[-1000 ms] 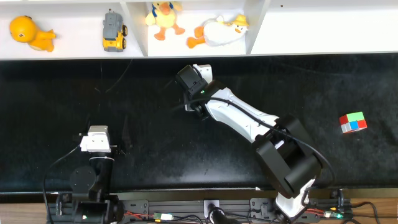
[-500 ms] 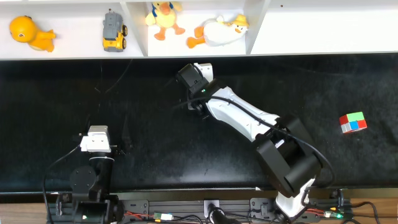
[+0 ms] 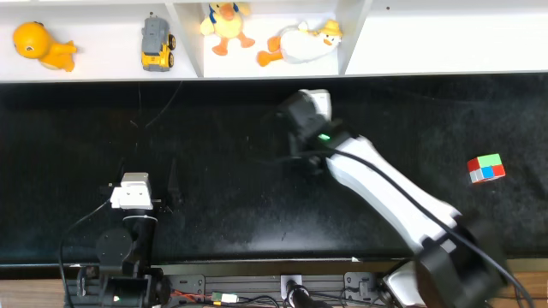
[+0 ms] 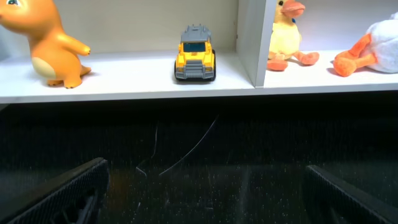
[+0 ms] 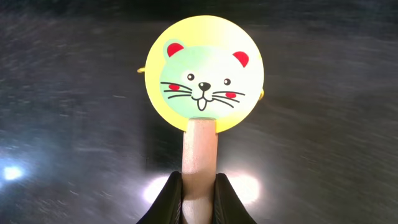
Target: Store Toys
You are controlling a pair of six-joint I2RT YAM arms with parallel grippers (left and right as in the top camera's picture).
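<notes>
The left gripper (image 4: 205, 198) sits wide open and empty, facing the white compartmented shelf (image 3: 445, 51). Mid-table, the right gripper (image 5: 199, 186) is clamped on the wooden handle of a round yellow paddle toy with a green cat face (image 5: 205, 84), held over the black mat (image 3: 214, 197). I judge this to be the carrying step. Next it needs a free compartment, probably the rightmost. A multicoloured cube (image 3: 485, 168) waits far right. No writing is legible.

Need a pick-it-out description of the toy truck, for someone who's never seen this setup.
A white shelf runs along the far edge of the black table. In its left compartment, the toy truck stands next to the divider, right of the orange figure. It is the only wheeled toy, yellow and grey.
</notes>
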